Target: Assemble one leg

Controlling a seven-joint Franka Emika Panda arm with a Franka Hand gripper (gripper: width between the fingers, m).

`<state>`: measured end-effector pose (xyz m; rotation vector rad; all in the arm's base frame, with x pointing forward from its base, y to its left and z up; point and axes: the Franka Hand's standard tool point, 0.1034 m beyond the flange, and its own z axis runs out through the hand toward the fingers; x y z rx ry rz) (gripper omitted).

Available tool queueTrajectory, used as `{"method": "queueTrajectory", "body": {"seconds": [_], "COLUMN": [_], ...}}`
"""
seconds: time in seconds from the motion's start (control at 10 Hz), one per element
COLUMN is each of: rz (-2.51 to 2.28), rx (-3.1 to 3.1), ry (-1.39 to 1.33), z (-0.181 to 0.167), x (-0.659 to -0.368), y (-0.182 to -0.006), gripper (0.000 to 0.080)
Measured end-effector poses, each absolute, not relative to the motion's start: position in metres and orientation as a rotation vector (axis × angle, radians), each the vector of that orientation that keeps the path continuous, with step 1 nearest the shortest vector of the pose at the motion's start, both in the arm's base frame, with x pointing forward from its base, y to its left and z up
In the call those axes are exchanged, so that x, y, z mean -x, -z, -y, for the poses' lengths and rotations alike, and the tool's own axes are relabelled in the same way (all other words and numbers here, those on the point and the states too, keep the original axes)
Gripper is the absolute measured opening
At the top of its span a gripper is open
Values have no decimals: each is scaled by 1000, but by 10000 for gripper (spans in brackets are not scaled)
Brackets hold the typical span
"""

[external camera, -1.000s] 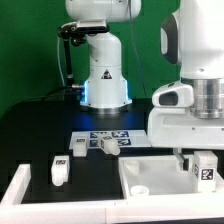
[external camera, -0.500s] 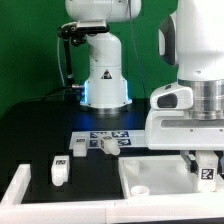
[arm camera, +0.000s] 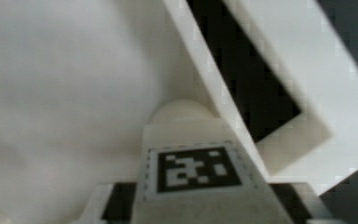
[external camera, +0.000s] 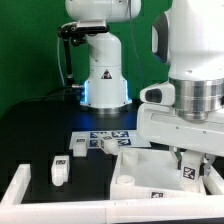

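My gripper [external camera: 191,168] is shut on a white leg [external camera: 189,174] with a black-and-white tag, held upright over the square white tabletop [external camera: 140,166] at the exterior view's lower right. In the wrist view the leg [arm camera: 194,150] fills the middle between my gripper's [arm camera: 197,203] dark fingers [arm camera: 126,206]. Its far end sits against the tabletop's flat surface [arm camera: 60,100], close to the raised rim [arm camera: 208,60]. Whether the leg touches the tabletop is hidden.
Three more white legs lie on the black table: one [external camera: 59,171] at the exterior view's left, two [external camera: 78,146] [external camera: 108,144] by the marker board [external camera: 105,135]. A white rail [external camera: 15,186] edges the front left. A second robot base [external camera: 104,75] stands behind.
My gripper has moved toward the exterior view's left with the leg in it. The tabletop's near left corner has shifted, and its round hole still shows.
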<state>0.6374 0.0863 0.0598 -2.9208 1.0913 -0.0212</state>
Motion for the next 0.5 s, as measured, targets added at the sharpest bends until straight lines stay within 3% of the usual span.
{"method": "queueTrajectory", "body": {"seconds": [0.4, 0.5], "rz": [-1114, -1115], "rx": [2919, 2919], "ry": [23, 19], "z": [-81, -83], "x": [-637, -637], "y": [-60, -60], "gripper": [278, 345]}}
